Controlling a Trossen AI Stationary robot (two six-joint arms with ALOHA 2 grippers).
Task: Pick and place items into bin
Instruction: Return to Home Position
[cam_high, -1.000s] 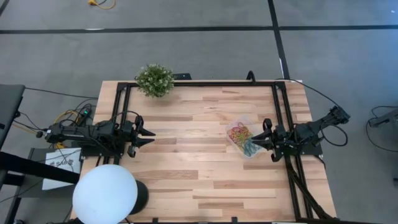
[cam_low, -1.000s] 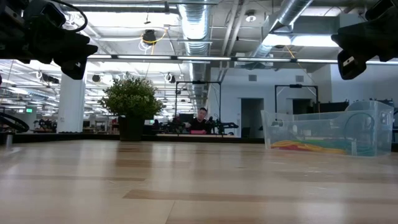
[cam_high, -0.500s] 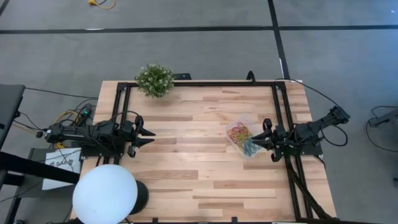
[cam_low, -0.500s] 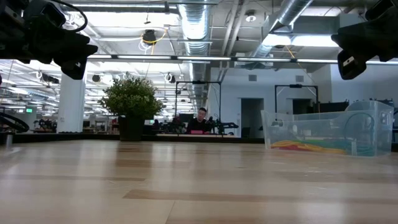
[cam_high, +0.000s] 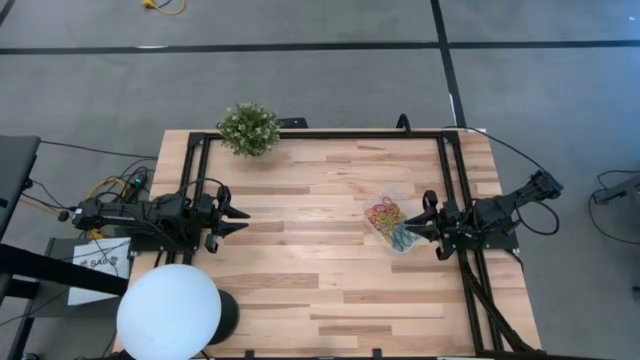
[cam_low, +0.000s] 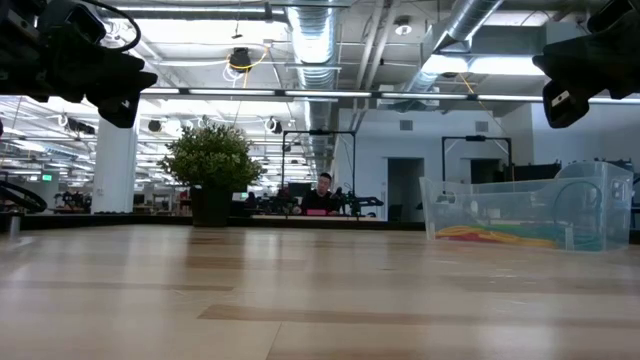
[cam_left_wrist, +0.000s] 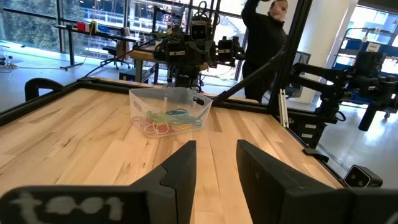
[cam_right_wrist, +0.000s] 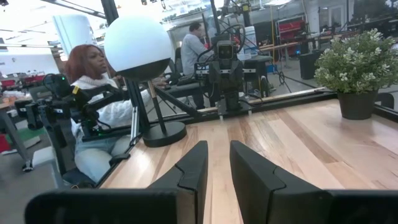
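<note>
The clear bin (cam_high: 392, 222) stands by its base on the table's right half, with many coloured rubber-band loops (cam_high: 388, 218) lying in it. It also shows in the low view (cam_low: 520, 210) and the left wrist view (cam_left_wrist: 168, 111). No loose bands show on the table. My right gripper (cam_high: 410, 226) hovers by the bin's right edge, raised above it (cam_low: 580, 70), its fingers a little apart (cam_right_wrist: 216, 149) and empty. My left gripper (cam_high: 240, 220) hovers over the table's left edge, open (cam_left_wrist: 214, 149) and empty.
A potted plant (cam_high: 248, 128) stands at the far left corner. A lamp with a white globe (cam_high: 168, 312) stands at the near left corner. Black frame rails (cam_high: 320, 135) run along the far and side edges. A person (cam_right_wrist: 93, 93) sits beyond the table's left side.
</note>
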